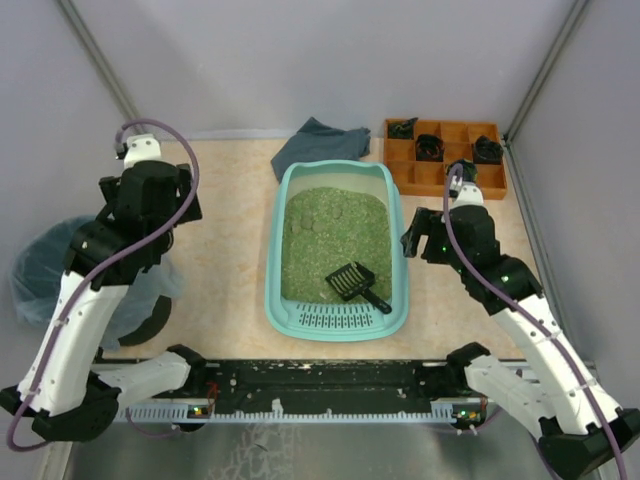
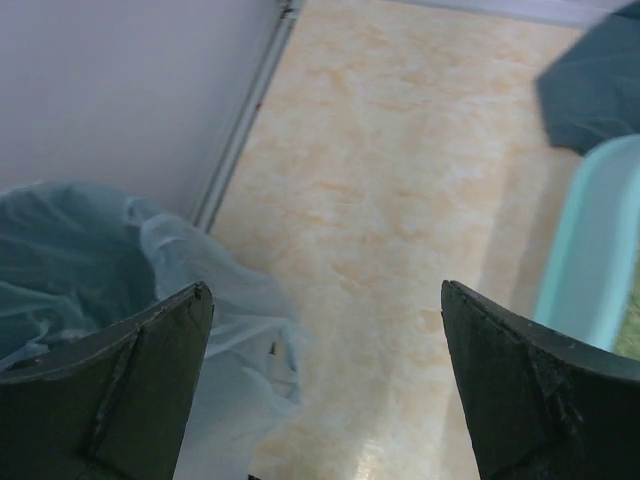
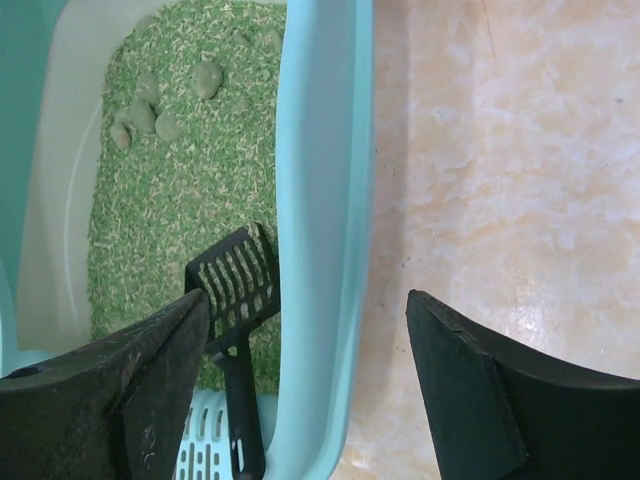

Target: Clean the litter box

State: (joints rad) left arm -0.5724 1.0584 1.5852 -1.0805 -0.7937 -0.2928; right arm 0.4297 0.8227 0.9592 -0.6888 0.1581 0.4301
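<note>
The turquoise litter box point(image 1: 275, 262) lies mid-table with green litter, several pale clumps point(image 1: 310, 222) at its far part and a slotted grille point(image 1: 338, 317) at the near end. A black slotted scoop point(image 1: 357, 284) lies in the litter, its handle toward the near right corner; the right wrist view shows it point(image 3: 236, 290) too. My right gripper point(image 3: 308, 300) is open and empty above the box's right rim point(image 3: 322, 200). My left gripper point(image 2: 325, 290) is open and empty over bare table between the bin and the box's left rim point(image 2: 590, 250).
A round bin lined with a bluish bag point(image 1: 45, 270) stands at the left, also in the left wrist view point(image 2: 90, 260). An orange compartment tray point(image 1: 445, 158) with black items sits at the far right. A dark grey cloth point(image 1: 320, 142) lies behind the box.
</note>
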